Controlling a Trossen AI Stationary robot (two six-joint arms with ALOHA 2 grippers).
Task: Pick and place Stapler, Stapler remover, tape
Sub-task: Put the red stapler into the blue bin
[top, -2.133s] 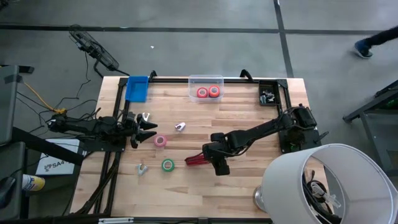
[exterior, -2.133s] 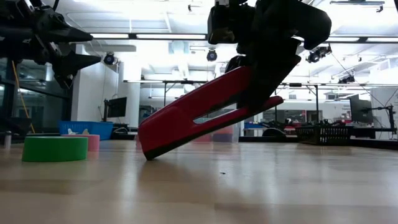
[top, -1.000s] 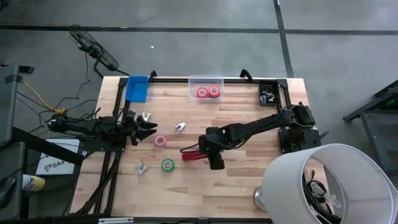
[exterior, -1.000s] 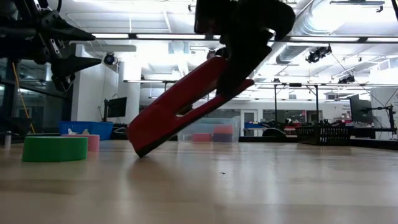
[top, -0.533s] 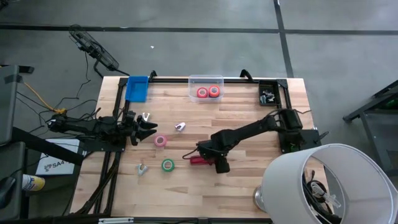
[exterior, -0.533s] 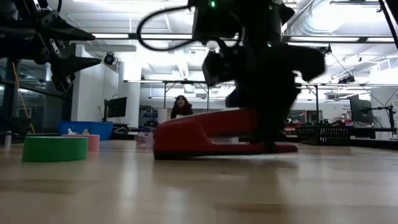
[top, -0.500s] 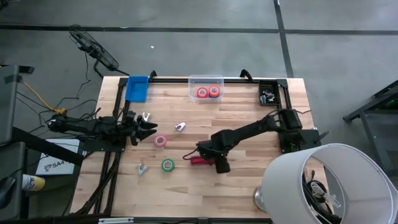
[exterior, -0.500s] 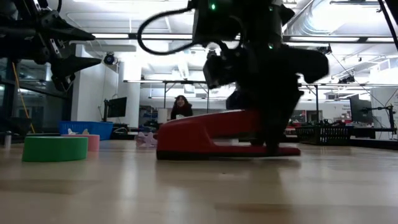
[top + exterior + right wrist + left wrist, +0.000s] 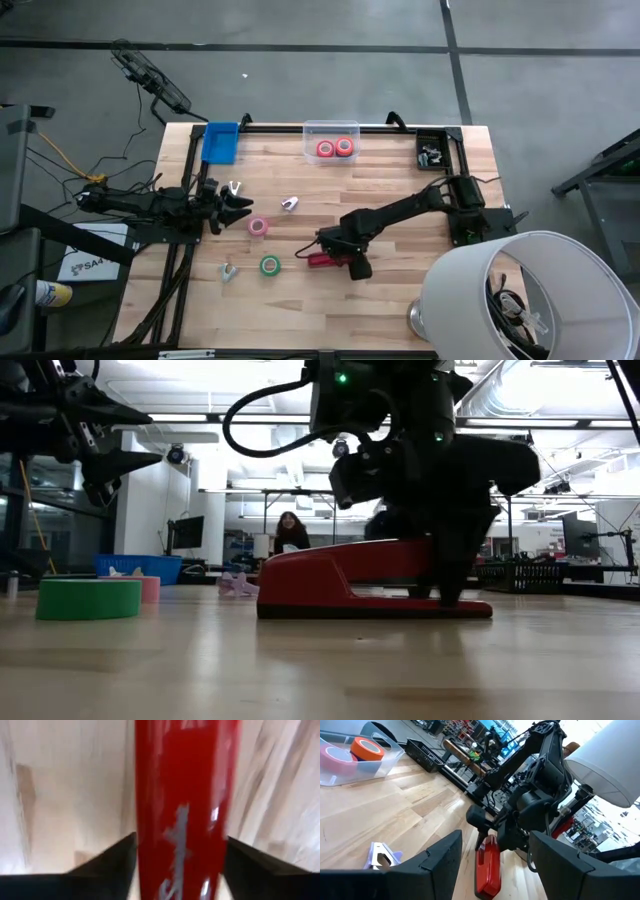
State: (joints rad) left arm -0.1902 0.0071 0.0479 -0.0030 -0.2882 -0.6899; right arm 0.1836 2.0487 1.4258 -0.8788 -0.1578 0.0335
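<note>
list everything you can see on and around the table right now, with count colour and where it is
stapler: 1, red, lying flat mid-table, right of the green roll
tape in clear bin: 2, red and orange-red, inside the clear bin at the far edge
pink tape roll: 1, pink, on the wood by the left gripper
green tape roll: 1, green, near side, left of the stapler
silvery claw pieces: 3, silvery, scattered on the left half
blue bin: 1, blue, far left corner
black tray: 1, black, far right corner
white lamp shade: 1, white, near right corner
left gripper: open, waiting at the left edge
right gripper: down over the stapler, fingers either side of it
</note>
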